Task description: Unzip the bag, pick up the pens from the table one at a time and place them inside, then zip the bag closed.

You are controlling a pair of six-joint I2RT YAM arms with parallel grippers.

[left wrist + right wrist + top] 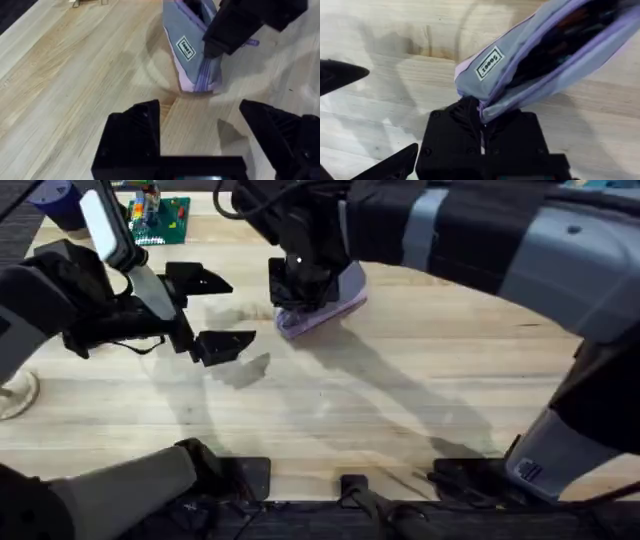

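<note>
The lavender bag (330,308) lies on the table (400,410) at the back middle, its zipper partly open in the right wrist view (545,55). Dark slim shapes (560,47) show inside its mouth; I cannot tell whether they are the pens. My right gripper (300,292) reaches across from the right and is shut on the bag's near end (482,112), by the zipper. The left wrist view shows the same hold (210,50) on the bag (187,50). My left gripper (215,312) hovers open just left of the bag, holding nothing (207,135).
A green board with small parts (160,220) and a blue object (55,200) sit at the back left corner. A round pale thing (15,395) lies at the left edge. Bare wood stretches in front of the bag toward the arm bases.
</note>
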